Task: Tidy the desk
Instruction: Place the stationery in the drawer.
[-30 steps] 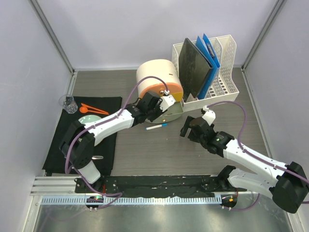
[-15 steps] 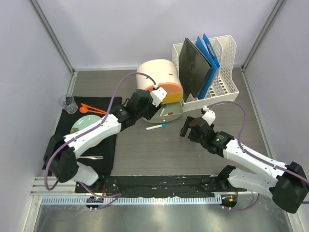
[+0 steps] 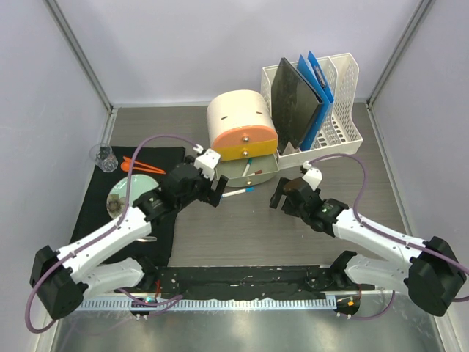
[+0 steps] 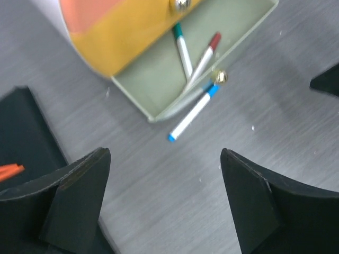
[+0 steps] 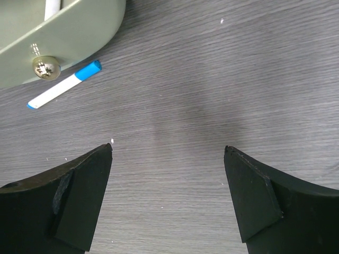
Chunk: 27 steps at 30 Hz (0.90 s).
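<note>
Over the desk (image 3: 242,235), top view: the tabletop fills the cell floor. Black mat (image 3: 91,227) sits on its left part, white file rack (image 3: 344,110) at far right. Cream storage box (image 3: 236,117) at far centre, its green drawer (image 3: 231,170) pulled out. One blue-capped marker (image 3: 236,192) lies loose on the laminate just in front of the drawer. Left gripper (image 3: 212,193) hangs just left of it, right gripper (image 3: 281,199) to its right.

Left wrist view: fingers (image 4: 79,196) spread wide, nothing between them. Marker lies ahead of the gap, slanted, cap end against the drawer rim by the brass knob (image 4: 219,77). Green-capped marker (image 4: 183,50) and red-capped marker (image 4: 205,53) lie inside the drawer.

Right wrist view: fingers (image 5: 69,196) likewise apart, holding nothing. Marker sits off to the upper left, out of line with the gap.

Judgement: the step in hand looks like picking up the loose marker, and the left arm is better placed. Centre the barrel between the pads and turn the wrist so the fingers close across it, not along it. Grip the white mid-barrel, away from the rim, or a finger may strike the drawer. Lift clear before carrying it over the rim.
</note>
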Available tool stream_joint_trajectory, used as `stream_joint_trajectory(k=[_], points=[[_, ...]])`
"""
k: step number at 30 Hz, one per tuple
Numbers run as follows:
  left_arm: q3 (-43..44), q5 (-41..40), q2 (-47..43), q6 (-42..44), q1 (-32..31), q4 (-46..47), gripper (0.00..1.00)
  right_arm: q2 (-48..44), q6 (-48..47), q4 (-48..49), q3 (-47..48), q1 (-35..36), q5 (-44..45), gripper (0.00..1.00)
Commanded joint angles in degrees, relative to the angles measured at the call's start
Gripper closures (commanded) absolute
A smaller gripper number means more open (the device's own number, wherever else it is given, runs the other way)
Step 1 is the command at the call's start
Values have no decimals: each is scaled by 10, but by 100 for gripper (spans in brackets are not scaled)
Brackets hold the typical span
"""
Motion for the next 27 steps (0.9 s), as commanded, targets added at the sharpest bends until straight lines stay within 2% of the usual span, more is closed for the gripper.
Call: stream_joint_trajectory(k=[1,3,9,15,27], points=[[-58,-22,-69,-74,1,41,5,9,1,57,-5,2,-4,8],[-84,-30,-101,-86,1,47,0,14,-2,67,-4,1,-2,7],[-110,-75,-140,-114,2,22,0,34,-10,88,5,1,6,6],[-127,-76,-142,-133,1,3,0,61,-16,89,29,2,-9,5],[-180,-86,-147,-164,1,80,0,35,-16,89,12,2,-20,5]])
